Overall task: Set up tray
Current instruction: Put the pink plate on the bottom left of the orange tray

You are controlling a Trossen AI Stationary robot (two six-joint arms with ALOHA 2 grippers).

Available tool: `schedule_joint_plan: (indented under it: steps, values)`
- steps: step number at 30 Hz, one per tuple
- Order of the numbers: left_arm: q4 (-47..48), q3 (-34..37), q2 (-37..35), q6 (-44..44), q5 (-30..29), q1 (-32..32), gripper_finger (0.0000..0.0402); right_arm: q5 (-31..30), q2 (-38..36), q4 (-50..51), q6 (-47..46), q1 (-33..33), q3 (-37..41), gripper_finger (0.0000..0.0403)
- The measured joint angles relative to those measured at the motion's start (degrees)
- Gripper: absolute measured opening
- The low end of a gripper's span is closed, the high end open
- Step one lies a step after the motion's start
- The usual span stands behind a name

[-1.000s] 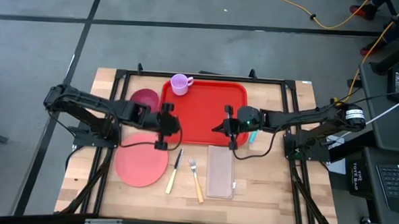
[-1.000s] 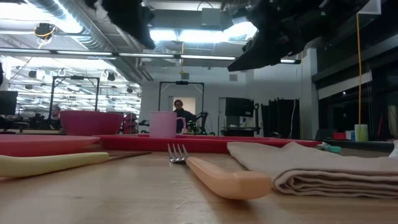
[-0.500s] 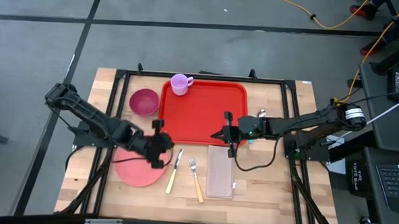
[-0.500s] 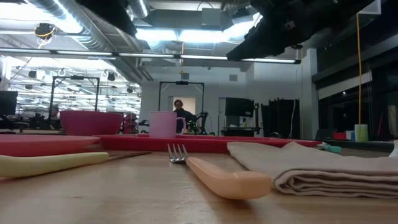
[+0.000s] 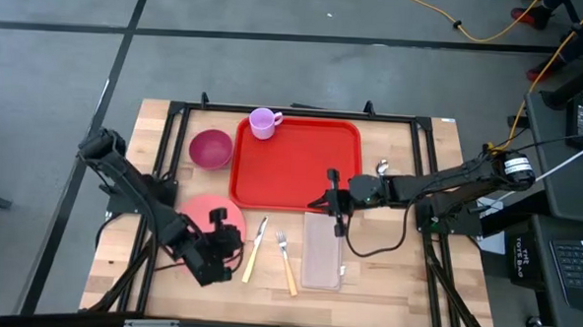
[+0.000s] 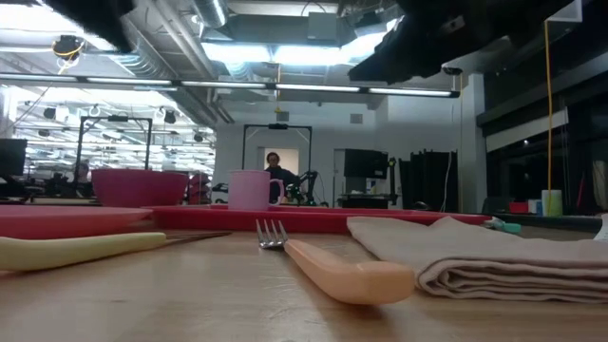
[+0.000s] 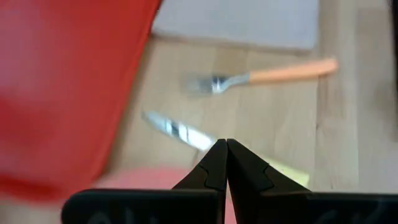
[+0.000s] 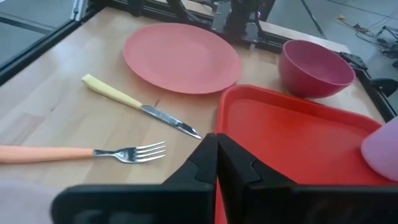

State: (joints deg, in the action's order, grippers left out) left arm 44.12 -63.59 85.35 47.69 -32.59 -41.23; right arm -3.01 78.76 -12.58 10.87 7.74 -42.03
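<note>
The tray [image 5: 296,164] looks stiff, light and slick; its raised rim suits gripping. Both the left end effector [image 5: 231,242] and right end effector [image 5: 335,207] are closed, empty.

A pink plate [image 5: 202,215] lies lower left; a bowl [image 5: 211,148] and mug [image 5: 264,123] sit above; knife [image 5: 253,249], fork [image 5: 285,261] and napkin [image 5: 322,252] lie low centre.

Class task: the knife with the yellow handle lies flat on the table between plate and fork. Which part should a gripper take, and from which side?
Take the knife by its yellow handle, coming straight down from above, fingers across its width. It lies flat on the table, so no side approach gets under it. The handle looks thicker than the blade, and the fork and plate lie apart from it.
</note>
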Motion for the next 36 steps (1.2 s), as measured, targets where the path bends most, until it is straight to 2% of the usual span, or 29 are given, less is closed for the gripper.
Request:
schedule_joint_plan:
  steps: [6, 9, 16, 19, 21, 25, 36]
  values:
    - [13.1, -4.3, 3.7, 21.5, 4.7, -3.2, 0.0002, 0.0, 0.0, 0.1, 0.0, 1.1, 0.0, 0.0012]
    - [13.1, -4.5, 3.9, 30.9, 5.8, -5.2, 0.0002, 0.0, 0.0, 0.4, -0.1, 1.6, 0.0, 0.0007]
    - [12.9, -4.5, 3.9, 59.8, 4.1, -11.7, 0.0002, 0.0, 0.0, 0.7, -0.3, 1.9, 0.1, 0.0017]
    - [13.3, -4.5, 3.9, 69.4, 1.5, -14.1, 0.0002, 0.0, 0.0, 0.7, -1.3, 1.9, 0.1, 0.002]
    - [13.6, -4.5, 3.9, 74.2, 1.9, -15.5, 0.0001, 0.0, 0.0, 0.7, -1.6, 1.9, 0.1, 0.0017]
    - [16.2, -4.6, 4.7, 80.8, 5.7, -17.7, 0.0002, 0.0, 0.0, 0.7, -1.3, 1.9, 0.1, 0.0008]
    - [16.5, -4.6, 10.5, 79.5, 10.1, -17.5, 0.0003, 0.0, 0.0, -2.0, 1.8, 1.3, 0.1, 0.0028]
